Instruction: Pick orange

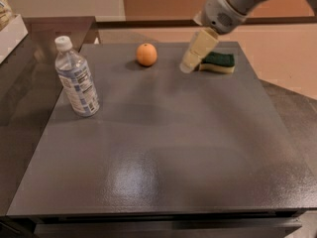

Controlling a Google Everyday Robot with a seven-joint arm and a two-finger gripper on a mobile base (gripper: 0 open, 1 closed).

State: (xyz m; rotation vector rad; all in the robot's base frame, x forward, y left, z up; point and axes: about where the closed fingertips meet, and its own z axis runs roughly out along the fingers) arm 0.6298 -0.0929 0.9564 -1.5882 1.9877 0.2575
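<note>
end effector point(188, 66): one; I am hovering it beside the sponge point(218, 62); grip open
orange point(146, 54): one, lying on the table point(163, 152)
sponge: one
bottle point(77, 78): one, standing

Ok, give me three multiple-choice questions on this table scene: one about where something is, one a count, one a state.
1. The orange lies: A between the water bottle and the gripper; B inside the gripper; C on the floor.
2. Objects on the table: A two; B three; C five.
3. The water bottle is: A lying flat; B upright, capped; C upright, uncapped.
Key: 1 A, the gripper hangs beside the sponge, apart from the orange. 2 B, water bottle, orange, sponge. 3 B, it stands with its white cap on.
</note>
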